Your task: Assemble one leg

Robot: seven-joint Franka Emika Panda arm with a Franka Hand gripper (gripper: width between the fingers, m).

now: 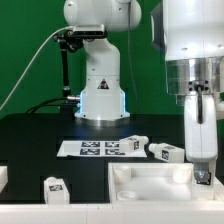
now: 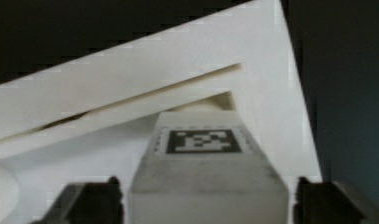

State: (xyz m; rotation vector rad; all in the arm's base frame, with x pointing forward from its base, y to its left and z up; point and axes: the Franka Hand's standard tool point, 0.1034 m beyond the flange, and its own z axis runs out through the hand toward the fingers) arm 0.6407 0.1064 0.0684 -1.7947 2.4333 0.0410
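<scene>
My gripper (image 2: 207, 198) is opening around the leg (image 2: 207, 165), a white post with a black-and-white tag on its face; the two dark fingers (image 2: 93, 202) stand slightly clear of its sides. Beyond the leg, a corner of the large white tray-like body (image 2: 150, 80) fills the wrist view. In the exterior view my gripper (image 1: 203, 165) hangs straight down over the right part of the body (image 1: 150, 182), and the leg's lower end (image 1: 204, 180) sits low at the body's surface. Whether it touches is hidden.
Two other legs (image 1: 137, 145) (image 1: 165, 152) lie behind the body and a third (image 1: 53, 185) lies to its left. The marker board (image 1: 95, 148) lies in front of the robot base (image 1: 100, 95). A small white piece (image 1: 3, 178) shows at the exterior view's left edge.
</scene>
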